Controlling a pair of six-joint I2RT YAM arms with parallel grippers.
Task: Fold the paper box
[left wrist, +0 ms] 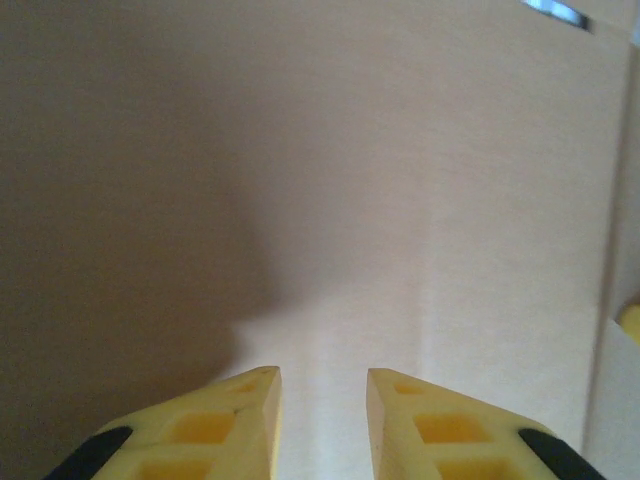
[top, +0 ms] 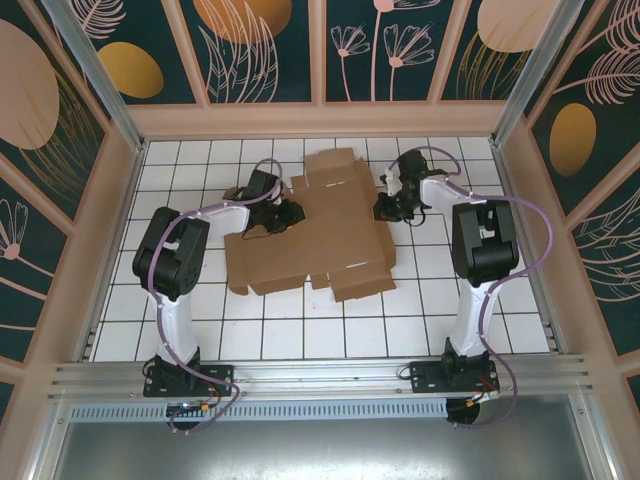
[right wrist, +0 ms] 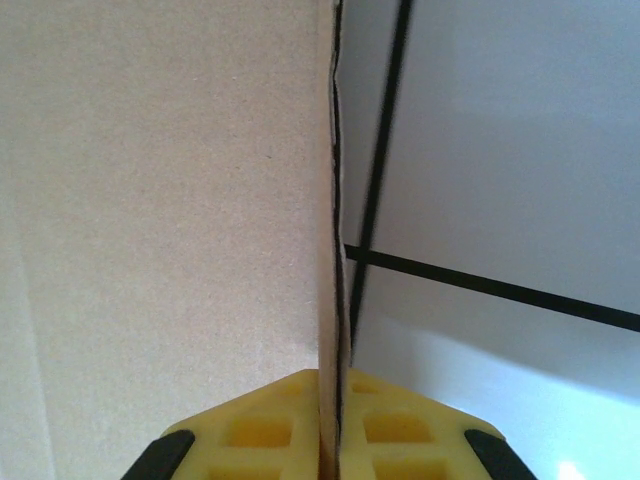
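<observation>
A white tiled bench [top: 480, 300] with dark grid lines is enclosed by teal panels [top: 270, 50] painted with pale plant shapes. The paper box [top: 320, 235] is laid flat and unfolded on the middle of the bench, toward the far side, with flaps spread at its far and near edges. The left end effector [top: 283, 213] is set over the sheet's far left part. Its yellow fingers [left wrist: 240, 420] are held narrowly apart, with nothing between them. The right end effector [top: 388, 208] is placed at the sheet's right edge. Its jaws are clamped on that cardboard edge, which is seen edge-on in the right wrist view.
</observation>
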